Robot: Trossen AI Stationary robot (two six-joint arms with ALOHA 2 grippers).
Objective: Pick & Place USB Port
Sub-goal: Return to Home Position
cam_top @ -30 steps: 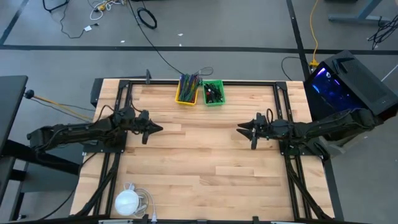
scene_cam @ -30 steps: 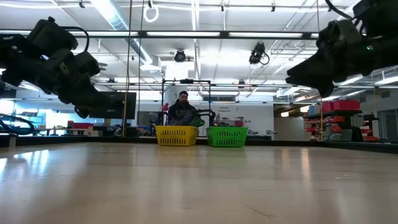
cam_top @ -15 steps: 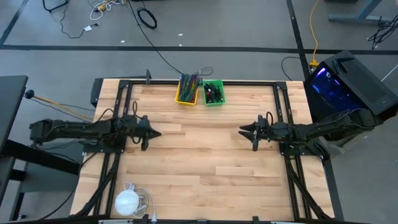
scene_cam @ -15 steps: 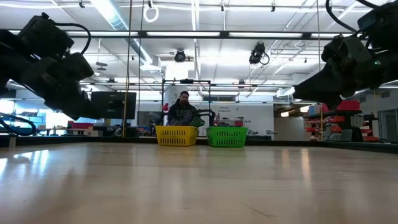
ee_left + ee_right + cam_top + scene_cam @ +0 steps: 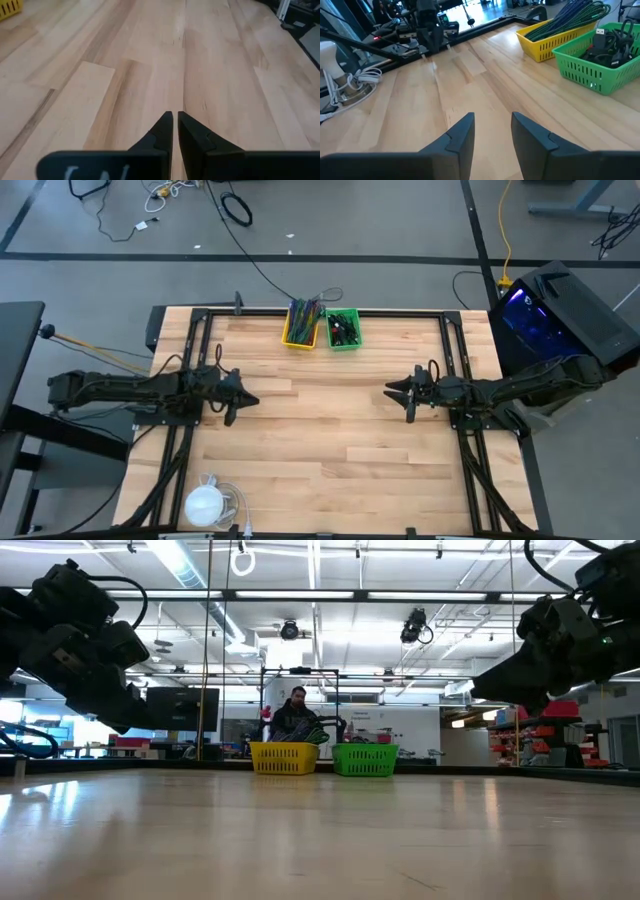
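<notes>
Looking down on a broad rectangular desk (image 5: pixel 330 440) of pale, smooth wood planks, glossy enough to be mirroring the ceiling lights, edged with black metal rails. Finding two dark jointed arms stretching inward low over the boards. From 9 o'clock, the left claw (image 5: pixel 246 397), its tapered matte-black fingers pinching to a narrow slit and gripping nothing. From 3 o'clock, the right claw (image 5: pixel 393 390), its blunt fingers standing moderately apart, likewise gripping nothing. Noting both hanging well apart from the bins. Seeing at 12 o'clock, against the far rail, two small slatted plastic baskets sitting side by side: the yellow bin (image 5: pixel 301 327) holding green braided charger cables (image 5: pixel 575 15) poking above its rim, and the green bin (image 5: pixel 343 330) holding a tangle of black usb cables (image 5: pixel 612 42) with a silvery plug showing. Spotting at 7 o'clock a white rounded object (image 5: pixel 205 504) with thin white cord coiling beside it.
</notes>
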